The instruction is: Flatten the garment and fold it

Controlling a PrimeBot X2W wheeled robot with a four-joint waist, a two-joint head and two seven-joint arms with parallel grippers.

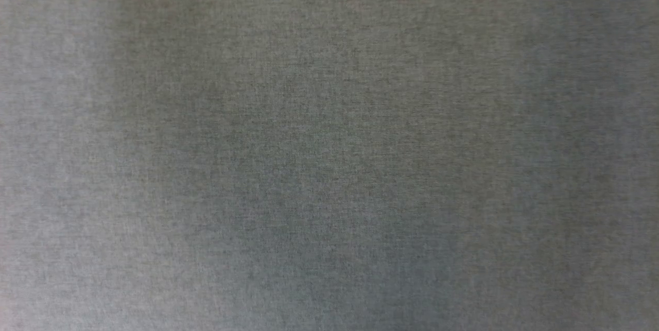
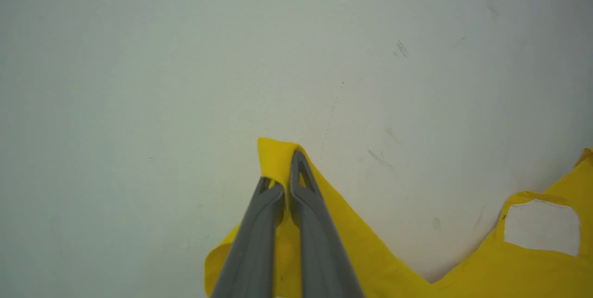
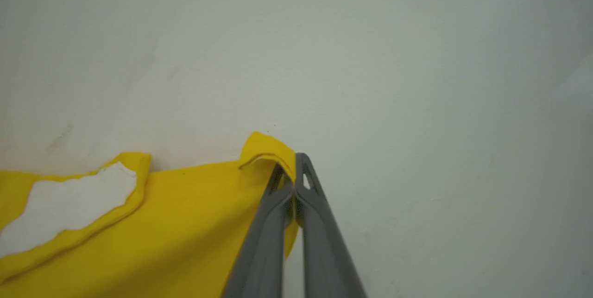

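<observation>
First, head view: grey woven surface (image 1: pixel 329 145); take no bearing here. Left wrist view: left tool (image 2: pixel 281 167) is clamped on a garment (image 2: pixel 370 251) corner above the bench (image 2: pixel 139 80); cloth runs right toward the white patch (image 2: pixel 542 226). Right wrist view: right tool (image 3: pixel 289 164) is clamped likewise; cloth runs left, so the garment probably spans between both tools.

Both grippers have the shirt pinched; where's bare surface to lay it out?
Bare pale surface lies beyond the left gripper and to that view's left, and beyond and right of the right gripper in its view. Crowded: the garment with its white patch, lower right in the left wrist view, lower left in the right.
</observation>
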